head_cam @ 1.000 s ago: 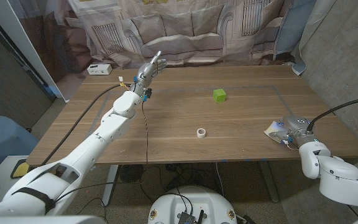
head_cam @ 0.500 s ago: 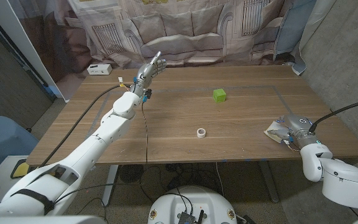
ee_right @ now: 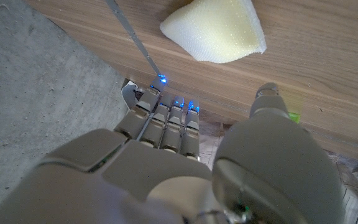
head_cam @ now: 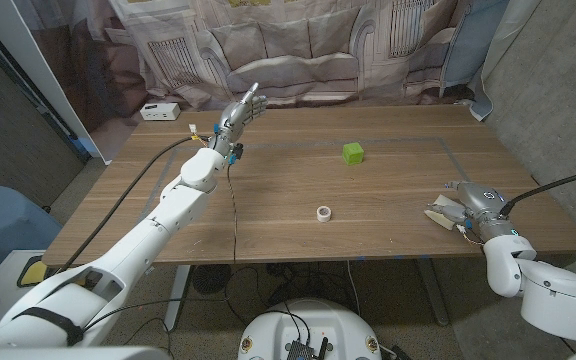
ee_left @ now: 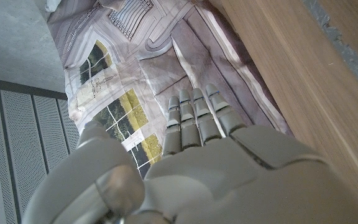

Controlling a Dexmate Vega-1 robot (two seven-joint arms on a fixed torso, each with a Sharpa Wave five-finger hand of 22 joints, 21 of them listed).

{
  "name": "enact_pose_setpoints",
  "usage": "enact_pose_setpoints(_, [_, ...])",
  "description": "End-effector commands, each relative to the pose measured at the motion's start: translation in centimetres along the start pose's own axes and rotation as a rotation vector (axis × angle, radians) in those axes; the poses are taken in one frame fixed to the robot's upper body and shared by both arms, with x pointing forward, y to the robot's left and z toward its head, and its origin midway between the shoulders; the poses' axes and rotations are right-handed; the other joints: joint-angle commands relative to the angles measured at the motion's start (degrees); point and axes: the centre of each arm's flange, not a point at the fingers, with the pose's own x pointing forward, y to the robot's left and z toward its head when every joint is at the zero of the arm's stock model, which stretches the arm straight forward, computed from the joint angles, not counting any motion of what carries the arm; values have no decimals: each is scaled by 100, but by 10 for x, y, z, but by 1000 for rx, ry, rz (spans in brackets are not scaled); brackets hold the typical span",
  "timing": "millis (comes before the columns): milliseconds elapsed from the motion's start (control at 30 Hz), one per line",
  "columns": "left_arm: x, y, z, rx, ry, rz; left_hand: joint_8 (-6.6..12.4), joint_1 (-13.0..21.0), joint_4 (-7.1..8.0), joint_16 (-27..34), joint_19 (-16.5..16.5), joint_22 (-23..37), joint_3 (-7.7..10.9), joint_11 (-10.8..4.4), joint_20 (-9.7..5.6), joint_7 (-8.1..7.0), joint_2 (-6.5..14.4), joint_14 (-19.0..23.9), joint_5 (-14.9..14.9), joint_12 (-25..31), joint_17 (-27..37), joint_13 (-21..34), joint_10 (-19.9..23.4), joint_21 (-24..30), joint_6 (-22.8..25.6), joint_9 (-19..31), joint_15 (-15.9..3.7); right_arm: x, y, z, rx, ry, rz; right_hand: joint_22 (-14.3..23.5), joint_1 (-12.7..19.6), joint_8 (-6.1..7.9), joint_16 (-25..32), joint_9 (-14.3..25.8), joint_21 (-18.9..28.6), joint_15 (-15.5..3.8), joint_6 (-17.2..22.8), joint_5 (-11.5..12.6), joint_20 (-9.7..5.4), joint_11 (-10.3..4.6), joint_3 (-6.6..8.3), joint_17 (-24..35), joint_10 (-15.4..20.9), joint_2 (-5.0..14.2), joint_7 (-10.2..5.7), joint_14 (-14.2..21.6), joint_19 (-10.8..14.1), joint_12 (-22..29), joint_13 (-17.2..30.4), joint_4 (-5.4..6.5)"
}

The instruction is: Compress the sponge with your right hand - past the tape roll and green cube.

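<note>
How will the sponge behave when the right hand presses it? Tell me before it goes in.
The sponge shows a porous, pale foam surface, so it will probably give easily and spring back. It looks light, a thin wedge lying loose on the wooden table, so it may slide rather than compress if the right hand pushes sideways. Pressing down from above seems safer.

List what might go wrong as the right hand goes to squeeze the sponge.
1. The sponge lies near the table's front edge, and in the right wrist view it sits apart from the right hand; a sideways nudge might push it off.
2. The sponge looks wedge-shaped, so the fingers may slip off the thin end rather than compress it.
3. The left hand is raised at the far side, unlikely to interfere.
</note>
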Motion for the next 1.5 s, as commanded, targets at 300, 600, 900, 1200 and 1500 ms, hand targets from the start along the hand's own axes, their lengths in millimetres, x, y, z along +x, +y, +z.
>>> enact_pose_setpoints(300, [-1, -2, -2, -2, 3, 1, 0, 22, -21, -10, 48, 14, 47, 10, 9, -3, 30, 32, -1, -2, 15, 27, 13, 1, 22, 30, 10, 4, -2, -4, 180, -34, -48, 1, -145, -33, 0, -4, -359, 63, -447, 40, -135, 60, 8, -116, -414, 57, 106, -405, -377, 7, 17, 25])
enact_pose_setpoints(600, [-2, -1, -4, -2, 5, 3, -2, 29, -26, -10, 50, 14, 55, 30, 5, 3, 33, 33, -3, -5, 15, 27, 4, 2, 18, 30, 5, 13, -4, 0, 264, -66, -92, -1, -228, -12, 45, -4, -388, 53, -556, 24, -189, 50, 0, -150, -492, 90, 161, -420, -276, 34, 19, 55])
enact_pose_setpoints(900, [-3, -1, -4, -2, 4, 9, -7, 32, -31, -13, 50, 13, 60, 26, 1, 1, 29, 25, -5, -8, 15, 27, -5, 1, 4, 30, 8, 22, -11, 5, 320, -97, -152, 0, -304, 10, 57, -4, -415, 87, -558, 9, -172, 72, -21, -165, -493, 94, 214, -432, -259, 53, 18, 84])
enact_pose_setpoints(1200, [1, -12, -7, -11, 13, -25, -9, 33, -35, -15, 50, 13, 63, 18, 0, 3, 23, 21, -8, -16, 15, 27, -24, 1, -3, 30, 10, 34, -13, 10, 374, -117, -182, 2, -401, 89, 94, -2, -460, 97, -409, -11, -153, 146, -44, -191, -386, 105, 240, -387, -244, 112, 18, 118])
enact_pose_setpoints(1500, [-1, -22, -14, -26, 34, -53, -14, 32, -38, -25, 40, 13, 66, 21, -1, 3, 18, -11, -9, -24, 15, 27, -49, -3, -19, 30, 11, 50, -13, 18, 468, -159, -164, 4, -428, 66, 93, -2, -486, 103, -479, -20, -141, 144, -44, -211, -430, 118, 244, -403, -236, 96, 18, 123])
